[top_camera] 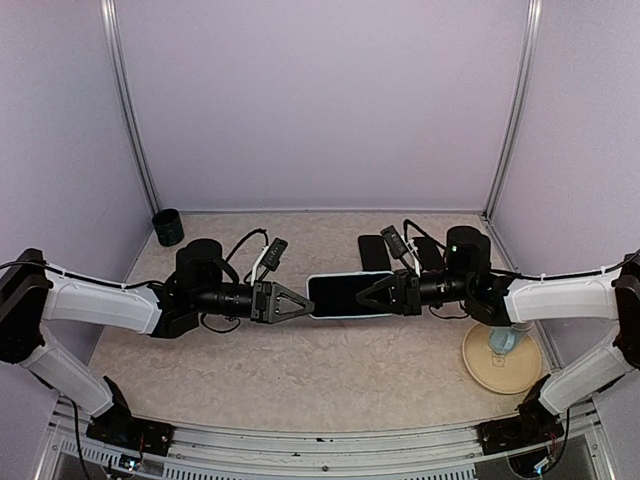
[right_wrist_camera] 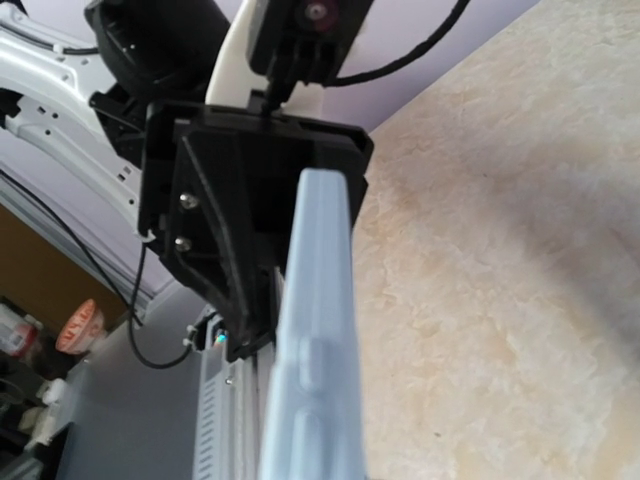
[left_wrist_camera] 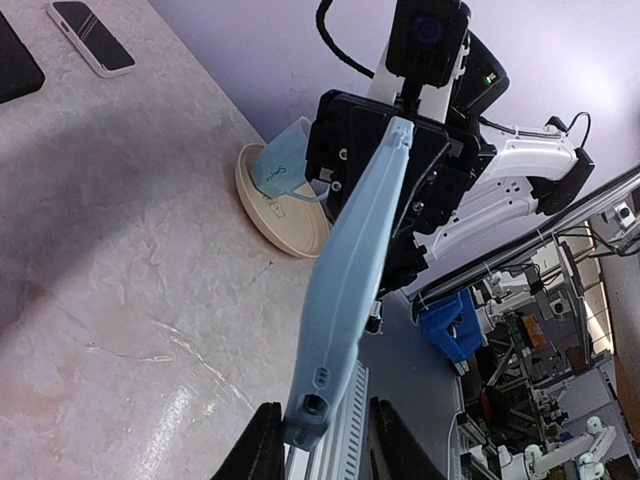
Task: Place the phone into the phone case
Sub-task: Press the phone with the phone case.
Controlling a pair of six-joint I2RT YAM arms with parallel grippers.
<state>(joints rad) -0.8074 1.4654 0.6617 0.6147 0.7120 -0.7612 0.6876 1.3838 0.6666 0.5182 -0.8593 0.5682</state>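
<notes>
From above, the black-screened phone (top_camera: 345,294) sits inside the pale blue, soft-looking phone case (top_camera: 338,316); whether every corner is seated cannot be told. The pair hangs clear of the beige marbled tabletop (top_camera: 300,380) between the 2 arms. The right fingers (top_camera: 378,287) are clamped on its right end, and the left fingers (top_camera: 288,294) reach its left end. A round tan plate (top_camera: 480,375) carries a pale blue cup (top_camera: 503,342), partly hidden by the right arm.

The left wrist view shows the case edge-on, a thin strip with a cutout near its end. The left fingers, cut off at the frame's bottom, stand apart around its near end.

In the right wrist view the right fingers are out of frame. Only the case's edge shows, blurred.
</notes>
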